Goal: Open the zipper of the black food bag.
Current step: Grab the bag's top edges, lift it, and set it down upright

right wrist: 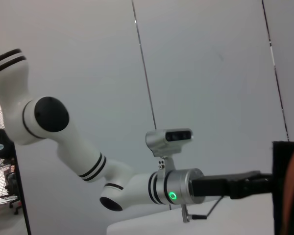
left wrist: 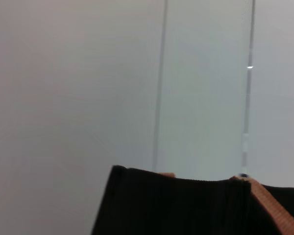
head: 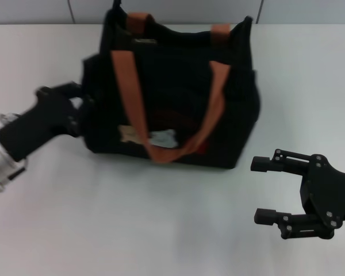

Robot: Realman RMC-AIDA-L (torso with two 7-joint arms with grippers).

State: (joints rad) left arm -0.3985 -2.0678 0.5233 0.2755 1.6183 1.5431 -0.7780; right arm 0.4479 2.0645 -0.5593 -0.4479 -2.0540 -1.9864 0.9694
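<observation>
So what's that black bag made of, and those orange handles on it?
The black food bag looks like soft matte cloth, since its top edge sags and its sides look limp. The orange-brown straps seem to be flat woven webbing, though the weave is too fine to be sure. The left end effector sits against the bag's side; the right end effector hovers open nearby.

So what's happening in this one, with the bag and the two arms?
A black food bag with orange-brown straps stands on a white table. The left gripper is pressed against the bag's left end, its fingers hidden against the dark fabric. The right gripper hangs open over the table, to the right of the bag and nearer the robot, touching nothing. No zipper pull is visible, so the zip's state is unclear.
</observation>
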